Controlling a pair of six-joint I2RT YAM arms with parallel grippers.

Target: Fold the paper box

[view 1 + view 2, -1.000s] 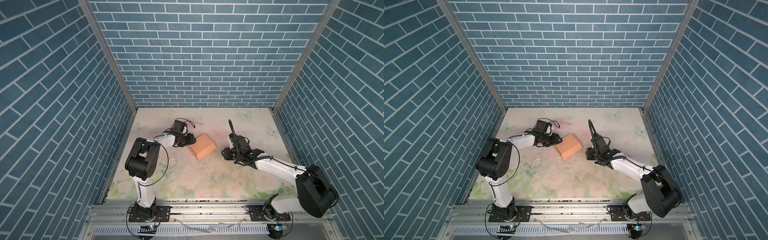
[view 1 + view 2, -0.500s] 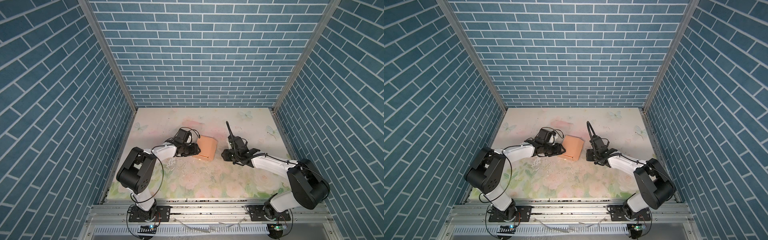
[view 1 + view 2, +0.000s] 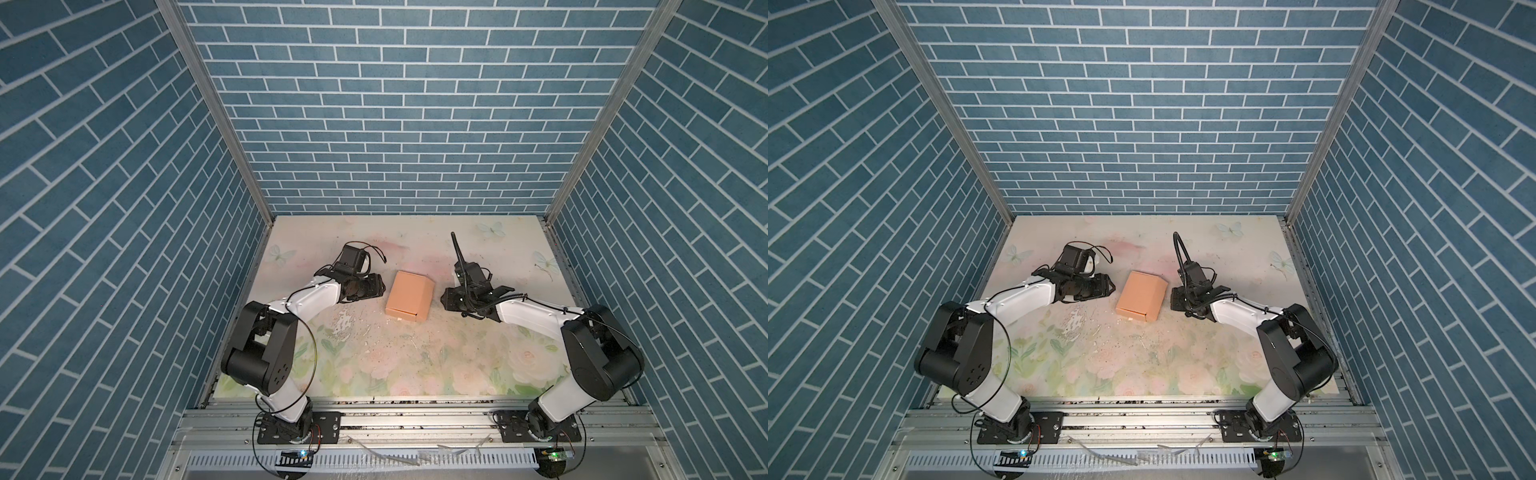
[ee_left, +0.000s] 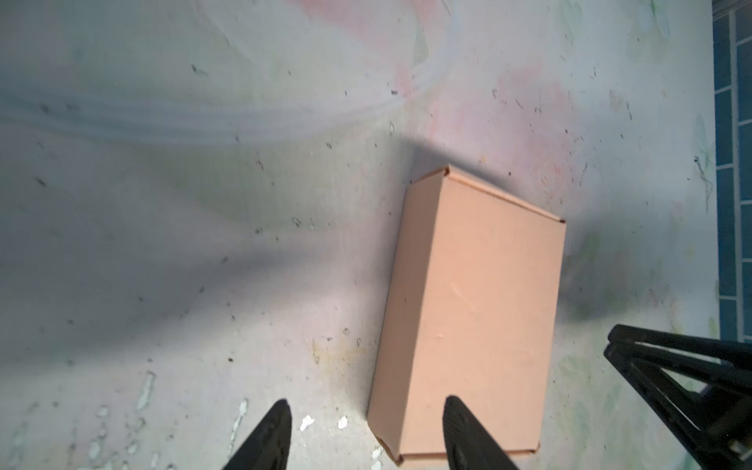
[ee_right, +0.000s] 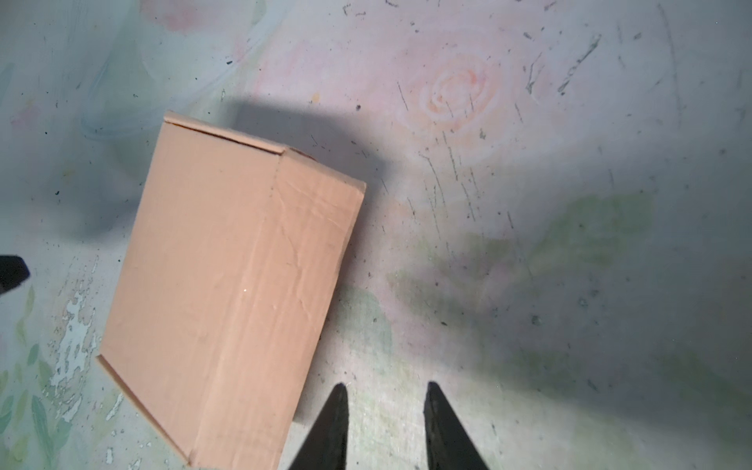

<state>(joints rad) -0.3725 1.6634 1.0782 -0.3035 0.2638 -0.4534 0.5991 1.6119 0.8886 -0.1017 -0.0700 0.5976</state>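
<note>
The peach-tan cardboard paper box [image 3: 409, 296] lies folded on the floral tabletop [image 3: 415, 365] between two empty grippers — left gripper [image 4: 366, 407] half-open, right gripper [image 5: 384, 390] narrowly parted — so a one-sided nudge could skid it or spring it open.

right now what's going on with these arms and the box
Two robot arms flank a paper box, which lies on the flowered table between them and looks folded shut. Neither holds it: the left pincer is open close beside it, and the right pincer is open over bare table on its other side.
</note>
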